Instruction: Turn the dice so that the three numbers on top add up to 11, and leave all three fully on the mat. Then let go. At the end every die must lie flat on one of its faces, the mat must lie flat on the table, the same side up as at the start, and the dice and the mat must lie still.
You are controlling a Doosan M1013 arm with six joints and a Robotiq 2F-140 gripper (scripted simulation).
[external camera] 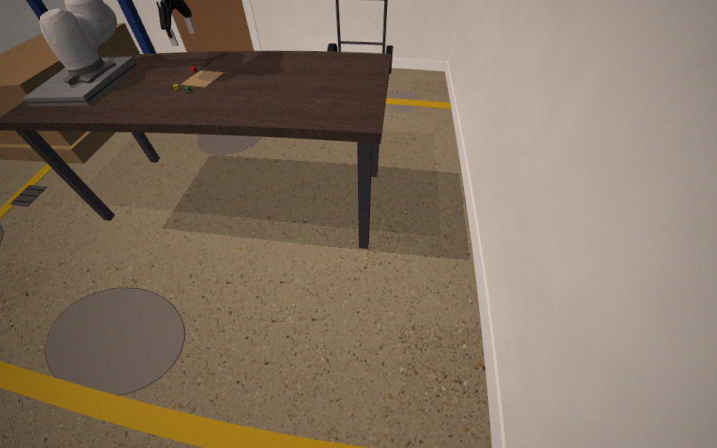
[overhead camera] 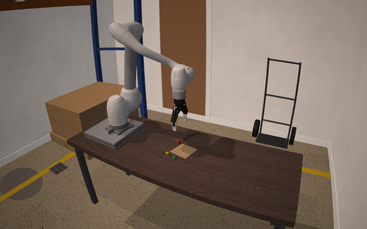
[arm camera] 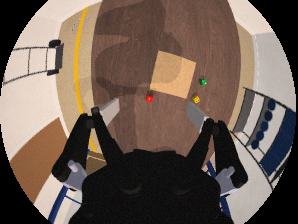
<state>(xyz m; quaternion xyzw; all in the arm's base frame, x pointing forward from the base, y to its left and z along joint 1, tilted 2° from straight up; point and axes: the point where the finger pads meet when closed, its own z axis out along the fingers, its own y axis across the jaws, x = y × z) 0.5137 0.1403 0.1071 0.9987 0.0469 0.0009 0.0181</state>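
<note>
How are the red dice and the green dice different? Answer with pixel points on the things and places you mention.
The red die [overhead camera: 178,141] [external camera: 193,69] [arm camera: 149,99] is red; the green die [overhead camera: 174,157] [external camera: 187,89] [arm camera: 203,82] is green.
The green die sits closer to the yellow die [overhead camera: 167,153] [external camera: 176,87] [arm camera: 196,99] than the red die does.
Both are on the table [overhead camera: 236,182] [external camera: 294,105] [arm camera: 125,30], off the mat [overhead camera: 183,151] [external camera: 202,79] [arm camera: 172,75].

Pale walls enclose a speckled floor; a black hand truck [overhead camera: 280,97] [external camera: 362,42] [arm camera: 30,48] stands far right.
</note>
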